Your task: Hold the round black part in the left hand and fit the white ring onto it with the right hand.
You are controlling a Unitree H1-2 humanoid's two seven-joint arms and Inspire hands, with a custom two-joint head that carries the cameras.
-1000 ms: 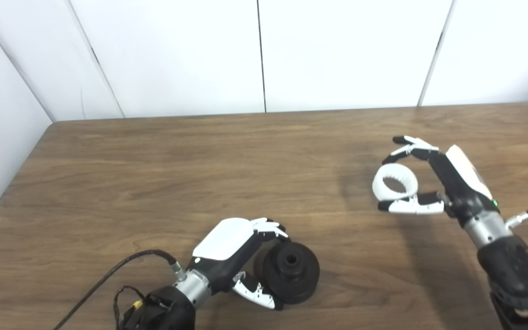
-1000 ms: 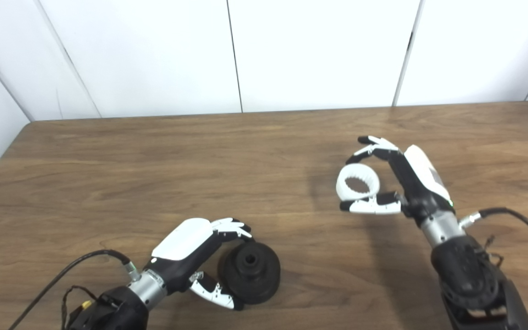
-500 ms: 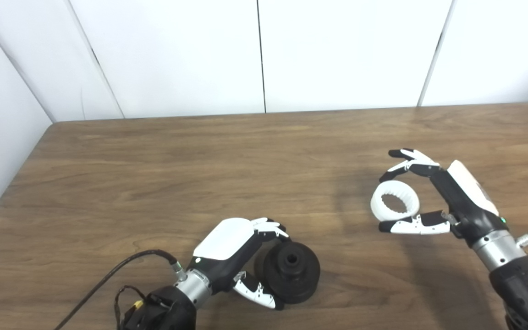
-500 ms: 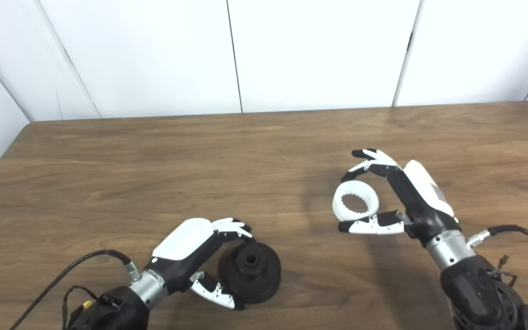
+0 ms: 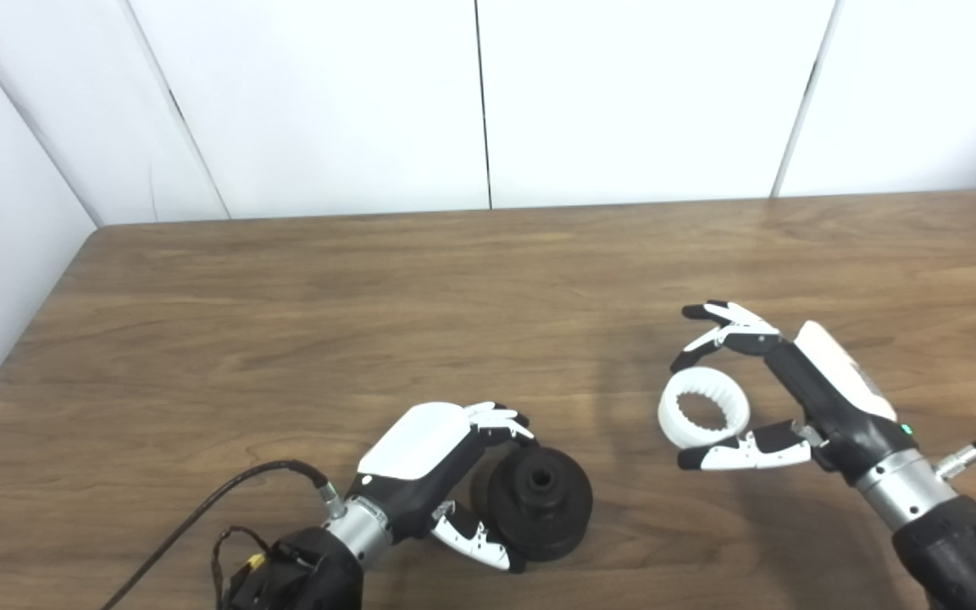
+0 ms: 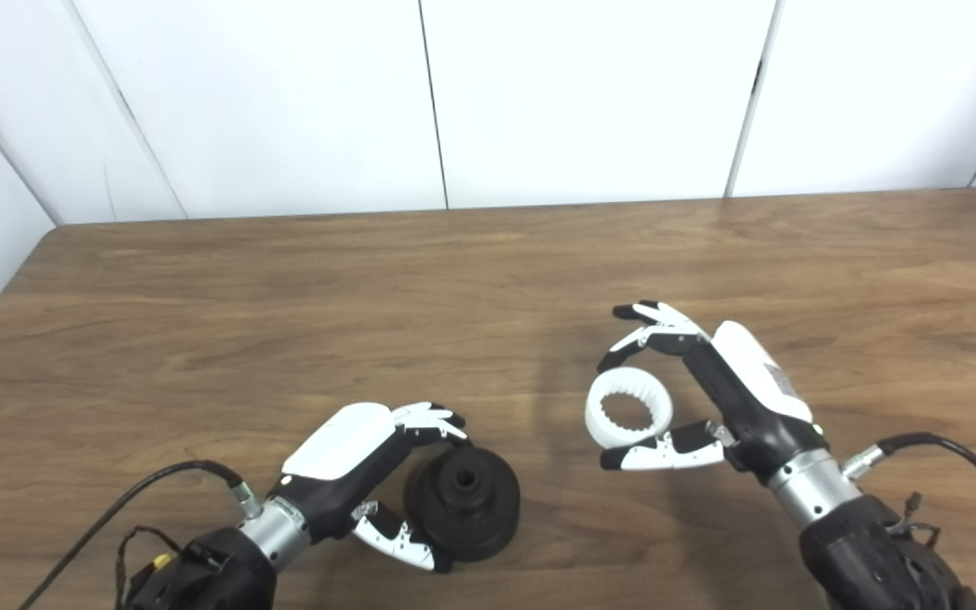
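The round black part (image 5: 541,503), a stepped disc with a hole in its middle, rests on the table near the front edge, a little left of centre. My left hand (image 5: 433,474) is part open around it, fingers over its far rim and thumb under its near rim. The white ring (image 5: 703,418), toothed on its inside, hangs above the table to the right of the black part. My right hand (image 5: 780,396) is shut on the ring, fingers on its far side and thumb on its near side. A gap of bare wood separates ring and black part.
The brown wooden table (image 5: 420,305) reaches back to white wall panels (image 5: 488,102). Its left edge (image 5: 26,330) runs diagonally. A black cable (image 5: 200,517) trails from my left wrist, another cable (image 6: 962,457) from my right wrist.
My right hand has carried the white ring toward me and to the left, closer to the black part. The left hand and the black part have stayed put.
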